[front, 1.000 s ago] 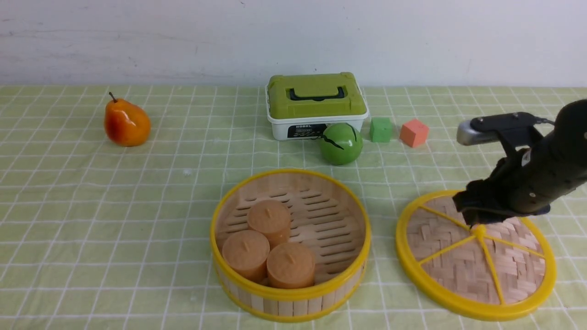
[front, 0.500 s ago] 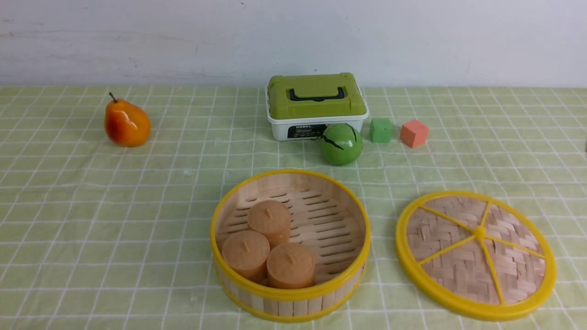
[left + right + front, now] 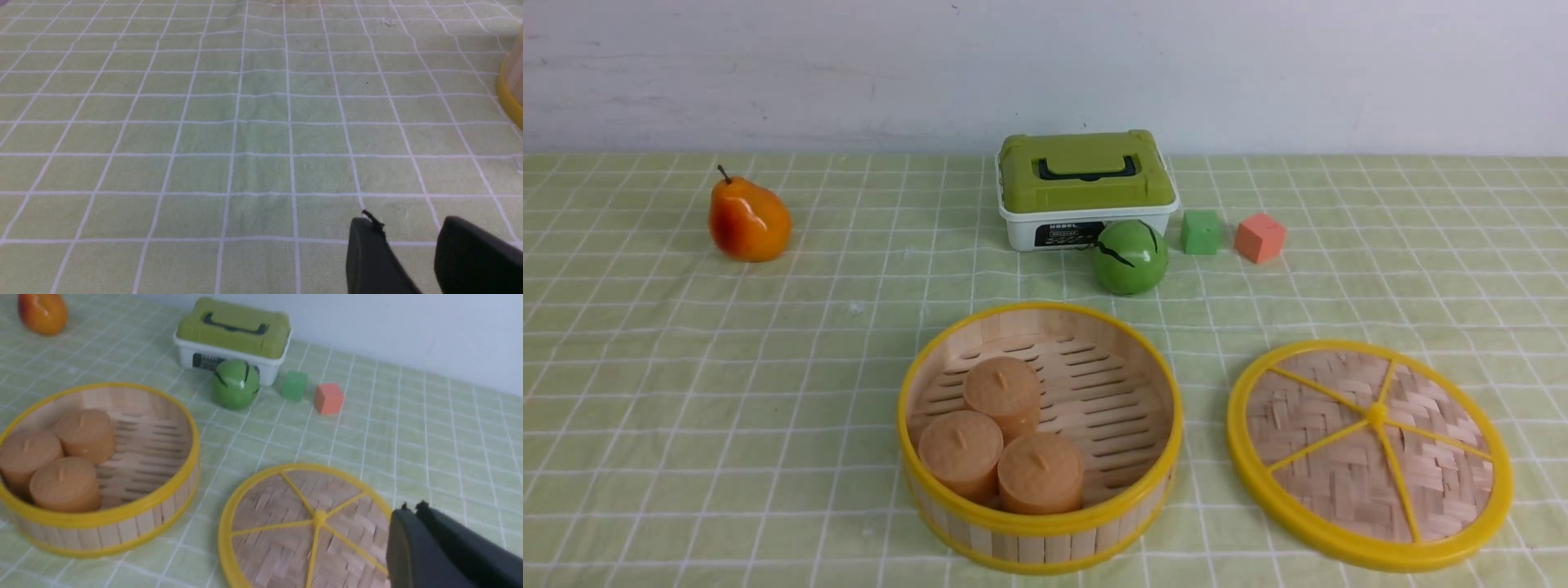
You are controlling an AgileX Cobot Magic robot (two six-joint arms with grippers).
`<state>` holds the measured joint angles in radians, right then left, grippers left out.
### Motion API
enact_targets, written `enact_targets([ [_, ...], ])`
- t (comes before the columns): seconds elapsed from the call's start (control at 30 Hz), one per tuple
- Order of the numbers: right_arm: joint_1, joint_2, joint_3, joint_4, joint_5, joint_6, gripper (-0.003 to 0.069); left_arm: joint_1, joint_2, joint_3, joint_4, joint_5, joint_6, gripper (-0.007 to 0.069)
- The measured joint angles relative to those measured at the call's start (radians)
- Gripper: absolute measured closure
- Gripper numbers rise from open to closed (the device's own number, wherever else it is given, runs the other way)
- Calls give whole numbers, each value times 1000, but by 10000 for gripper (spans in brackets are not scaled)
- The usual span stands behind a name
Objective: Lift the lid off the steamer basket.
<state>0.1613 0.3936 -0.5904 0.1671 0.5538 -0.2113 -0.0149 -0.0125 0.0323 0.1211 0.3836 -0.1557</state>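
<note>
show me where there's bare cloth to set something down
Widest: left of the steamer basket, nearer than the pear. Another lies beyond the lid, right of the red block. Crowded: around the white box, where the melon and both blocks sit.

Lid (yellow-rimmed) (image 3: 1323, 482) of woven bamboo

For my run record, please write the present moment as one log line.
lid: off, flat on table | basket: open, three buns inside | right gripper: shut, holding nothing | task: looks done
</note>
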Motion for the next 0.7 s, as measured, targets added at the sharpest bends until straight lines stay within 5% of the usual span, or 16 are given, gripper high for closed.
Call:
enact_targets([
  [0.2, 0, -92, 271, 8, -410, -4, 670, 0, 0, 0, 0, 0, 0, 386],
  [0.4, -1, -130, 489, 10, -650, 4, 665, 0, 0, 0, 0, 0, 0, 386],
  [0.7, -168, -332, 616, -59, -456, 241, 656, 0, 0, 0, 0, 0, 0, 386],
])
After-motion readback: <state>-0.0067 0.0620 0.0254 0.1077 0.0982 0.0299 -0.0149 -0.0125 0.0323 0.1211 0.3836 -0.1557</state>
